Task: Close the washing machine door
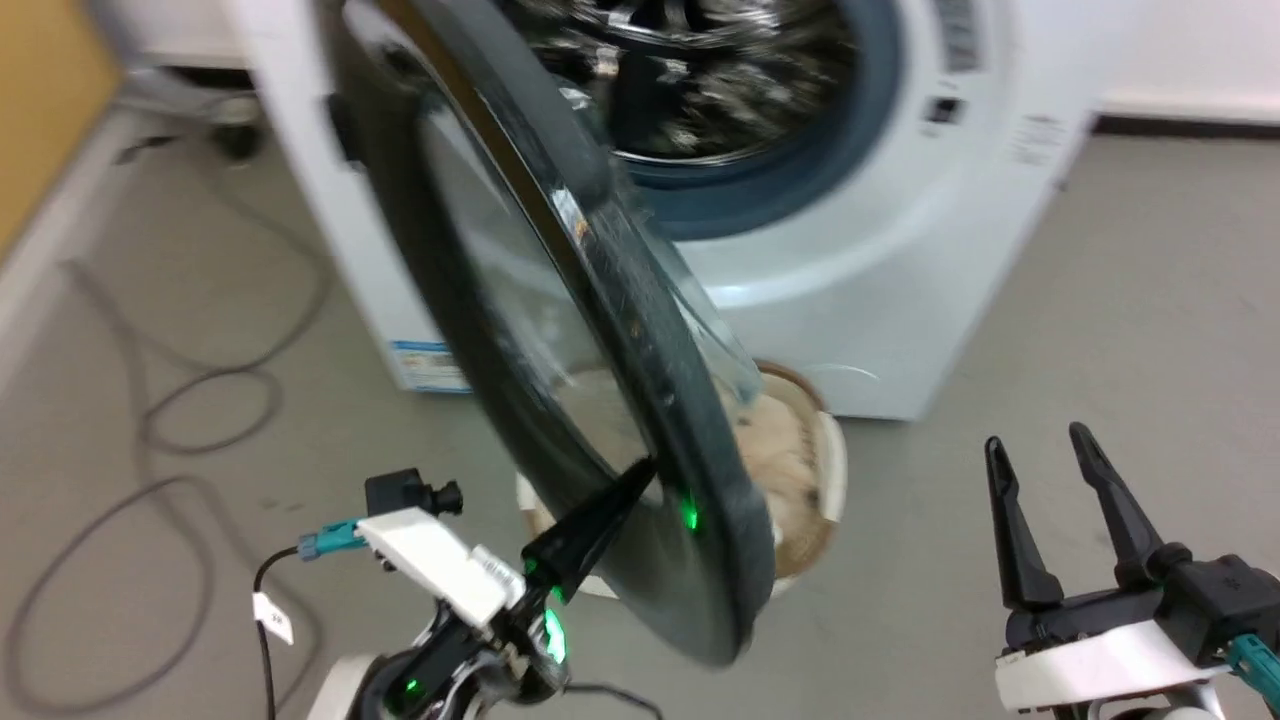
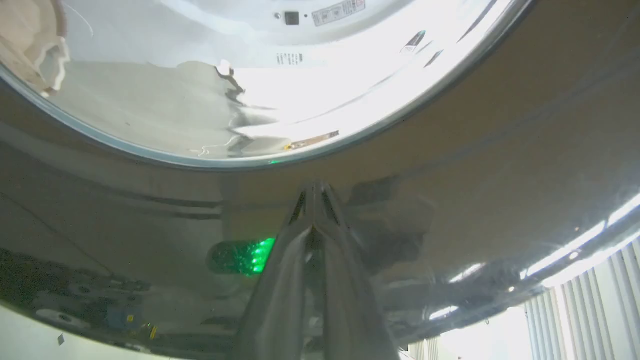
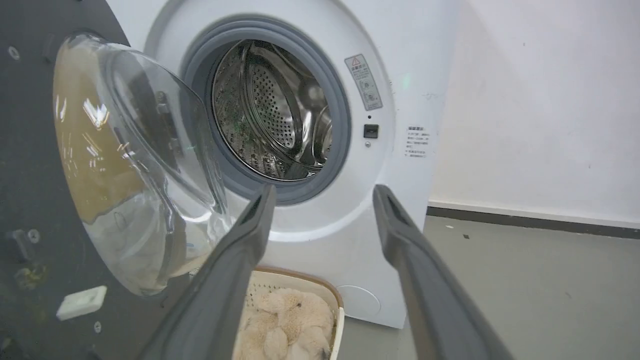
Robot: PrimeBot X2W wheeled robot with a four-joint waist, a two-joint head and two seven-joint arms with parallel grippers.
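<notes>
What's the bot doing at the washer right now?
The left gripper, fingers shut together, presses its tips on the glossy black outer face of the round glass-windowed door of the white front-loading washing machine. The door stands well open, steel drum exposed. The right gripper hangs open and empty. A white basket holding a beige plush sits below the door.
</notes>
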